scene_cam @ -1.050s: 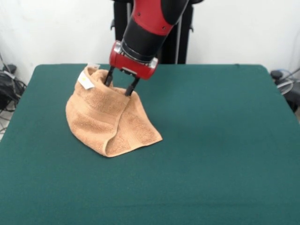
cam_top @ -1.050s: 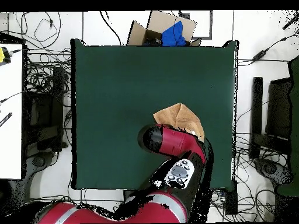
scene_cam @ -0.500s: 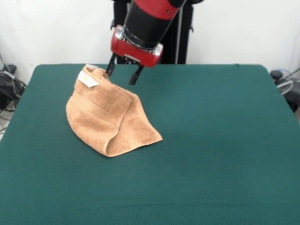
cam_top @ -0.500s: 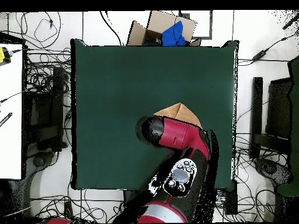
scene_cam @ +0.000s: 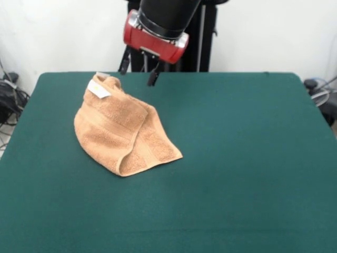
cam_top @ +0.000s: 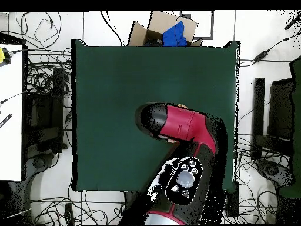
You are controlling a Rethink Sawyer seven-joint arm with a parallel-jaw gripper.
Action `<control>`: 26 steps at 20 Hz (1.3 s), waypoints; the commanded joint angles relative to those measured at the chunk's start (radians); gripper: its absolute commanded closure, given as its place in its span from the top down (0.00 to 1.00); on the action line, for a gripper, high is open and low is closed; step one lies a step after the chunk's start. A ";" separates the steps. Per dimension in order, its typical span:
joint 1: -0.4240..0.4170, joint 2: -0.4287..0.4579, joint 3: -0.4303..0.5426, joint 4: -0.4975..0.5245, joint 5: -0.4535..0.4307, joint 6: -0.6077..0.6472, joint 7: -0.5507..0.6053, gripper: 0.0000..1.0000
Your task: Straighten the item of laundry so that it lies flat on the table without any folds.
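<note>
We see the gripper [scene_cam: 138, 68] hanging above the middle of the table, its two dark fingers [scene_cam: 153, 75] spread wide apart with nothing between them. It sits well above the peach-orange terry towel [scene_cam: 124, 130], not touching it. The towel lies in a bunched, folded heap on the green table, toward the left in the front view, with a raised ridge at the far end and a doubled-over hem at the near corner. We see its small white tag [scene_cam: 98, 89] near the top. From overhead, the red arm [cam_top: 188, 126] covers nearly all of the towel.
</note>
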 commanded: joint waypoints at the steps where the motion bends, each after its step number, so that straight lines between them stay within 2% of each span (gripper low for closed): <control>1: -0.068 0.046 0.180 0.014 -0.081 -0.005 -0.083 1.00; 6: -0.139 0.050 0.272 0.084 -0.152 -0.089 -0.171 1.00; 13: -0.215 0.034 0.389 0.101 -0.304 -0.068 -0.293 1.00; 16: -0.275 0.034 0.478 0.114 -0.356 -0.053 -0.382 1.00; 26: -0.348 0.043 0.610 0.134 -0.412 -0.001 -0.390 1.00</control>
